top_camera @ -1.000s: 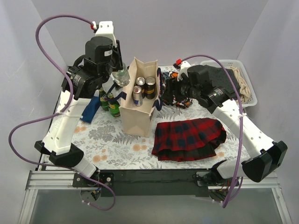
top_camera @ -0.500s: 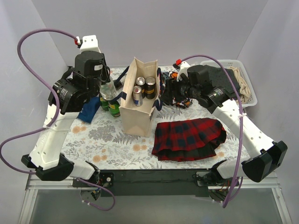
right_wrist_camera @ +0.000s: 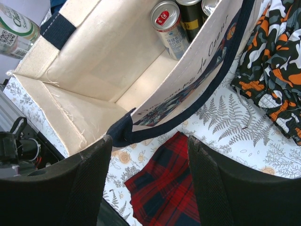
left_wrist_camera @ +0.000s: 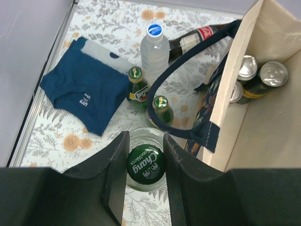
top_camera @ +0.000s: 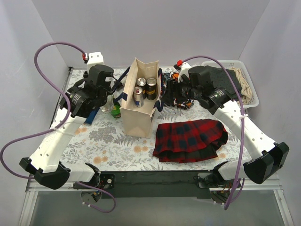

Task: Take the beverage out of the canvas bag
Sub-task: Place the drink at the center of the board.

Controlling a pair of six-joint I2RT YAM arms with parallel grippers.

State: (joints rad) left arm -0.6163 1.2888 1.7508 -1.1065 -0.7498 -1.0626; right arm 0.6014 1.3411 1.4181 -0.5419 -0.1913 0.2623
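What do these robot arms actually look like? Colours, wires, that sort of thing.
Both the left arm and right arm have smooth white links joined by chunky black joints. A purple cable loops off each, ending at a small red plug. The left tool and right tool each have two flat matt black fingers.

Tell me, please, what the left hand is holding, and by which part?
The left hand holds the Chang bottle by its top, fingers flanking the green cap.

"Chang" atop clear bottle (left_wrist_camera: 146, 162)
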